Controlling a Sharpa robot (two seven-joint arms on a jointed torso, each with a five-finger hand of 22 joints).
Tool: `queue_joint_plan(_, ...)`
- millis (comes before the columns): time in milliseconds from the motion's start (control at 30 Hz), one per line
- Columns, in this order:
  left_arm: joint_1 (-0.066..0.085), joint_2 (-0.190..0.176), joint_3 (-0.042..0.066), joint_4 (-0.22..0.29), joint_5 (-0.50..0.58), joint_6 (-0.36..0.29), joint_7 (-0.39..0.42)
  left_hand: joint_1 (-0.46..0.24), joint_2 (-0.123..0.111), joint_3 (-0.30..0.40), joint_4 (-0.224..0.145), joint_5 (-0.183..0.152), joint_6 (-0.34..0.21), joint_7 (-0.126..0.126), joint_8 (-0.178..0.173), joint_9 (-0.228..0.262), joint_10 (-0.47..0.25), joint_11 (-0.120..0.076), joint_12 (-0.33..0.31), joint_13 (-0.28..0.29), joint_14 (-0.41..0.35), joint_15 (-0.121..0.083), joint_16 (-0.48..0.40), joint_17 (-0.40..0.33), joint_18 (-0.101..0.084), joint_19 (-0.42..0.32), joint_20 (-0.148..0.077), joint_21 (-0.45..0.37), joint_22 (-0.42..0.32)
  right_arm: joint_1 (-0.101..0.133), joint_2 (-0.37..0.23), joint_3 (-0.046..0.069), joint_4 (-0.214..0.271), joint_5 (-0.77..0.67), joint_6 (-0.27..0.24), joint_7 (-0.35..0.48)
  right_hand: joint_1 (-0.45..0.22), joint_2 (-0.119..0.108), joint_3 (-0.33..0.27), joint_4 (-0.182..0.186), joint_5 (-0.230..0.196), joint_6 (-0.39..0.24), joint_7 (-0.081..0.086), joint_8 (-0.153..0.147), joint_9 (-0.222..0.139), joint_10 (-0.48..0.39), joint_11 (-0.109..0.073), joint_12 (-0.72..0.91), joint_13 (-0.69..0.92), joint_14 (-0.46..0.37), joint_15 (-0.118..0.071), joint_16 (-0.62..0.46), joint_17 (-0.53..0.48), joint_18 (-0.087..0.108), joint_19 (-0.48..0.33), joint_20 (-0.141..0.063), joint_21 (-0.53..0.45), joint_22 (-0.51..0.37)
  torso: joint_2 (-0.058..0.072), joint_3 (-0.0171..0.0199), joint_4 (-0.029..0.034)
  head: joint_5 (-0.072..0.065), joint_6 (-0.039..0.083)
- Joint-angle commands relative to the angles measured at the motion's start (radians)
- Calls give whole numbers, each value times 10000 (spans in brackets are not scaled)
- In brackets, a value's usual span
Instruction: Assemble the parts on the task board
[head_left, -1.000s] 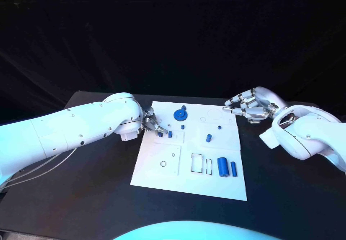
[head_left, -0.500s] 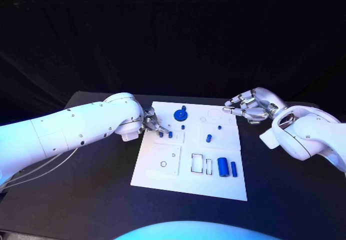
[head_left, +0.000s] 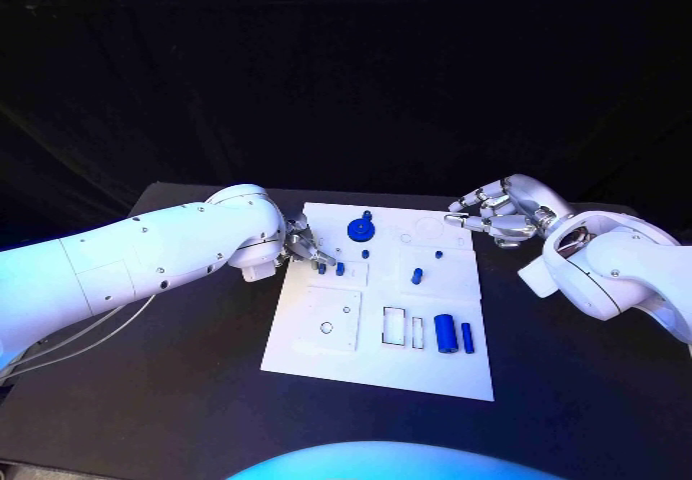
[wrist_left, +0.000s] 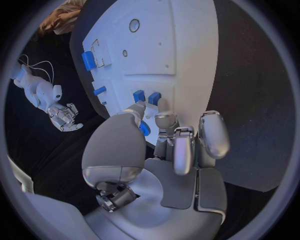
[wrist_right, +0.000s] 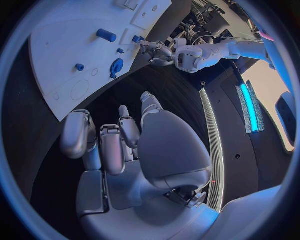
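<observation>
Centrally, the task board (head_left: 378, 345) lies on the black table (head_left: 173, 390), small blue parts (head_left: 446, 333) scattered over it. Left hand (head_left: 304, 249) is by the blue pegs, holding none, at the board's left edge. Right hand (head_left: 498, 215), fingers curled, holds nothing, just off the board's far right corner.

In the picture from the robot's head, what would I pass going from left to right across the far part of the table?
Left arm → left hand, its fingers at small blue parts → round blue part on the white board → right hand → right arm.
</observation>
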Motion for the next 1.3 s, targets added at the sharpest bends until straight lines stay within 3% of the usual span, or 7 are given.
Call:
queue_joint_plan(33,5,-1,14,-2,68,-17,57,12,81,-55,-18,-46,64,-1,46,-11,78,-17,50,-5,954,-73,39,2404,-201,78,-11,33,5,-10,8,0,-1,-39,109,35,-120,14,-59,16,52,-13,-56,32,17,-10,-30,-55,-7,587,-77,-54,658,112,-26,-22,-59,-3,-1,-1,-3,-3,-15)
queue_joint_plan(667,5,-30,23,-26,72,169,79,540,147,-257,-177,-61,46,-14,92,-9,85,-30,72,1,954,-86,38,2404,-207,88,-17,44,34,-17,13,0,-5,-39,115,30,-127,19,-69,20,58,-13,-58,37,19,-2,-32,-46,0,585,-78,-64,644,112,-24,-23,-64,-4,2,-4,3,3,-25)
queue_joint_plan(1300,5,-159,36,29,517,93,173,400,125,-886,9,-86,47,0,115,-29,95,-16,84,-7,955,-76,39,2406,-206,84,-13,37,32,-29,26,0,-18,-39,117,35,-127,19,-69,20,58,-13,-58,37,19,-2,-32,-46,0,585,-78,-64,644,112,-24,-23,-64,-4,-2,5,3,19,-39)
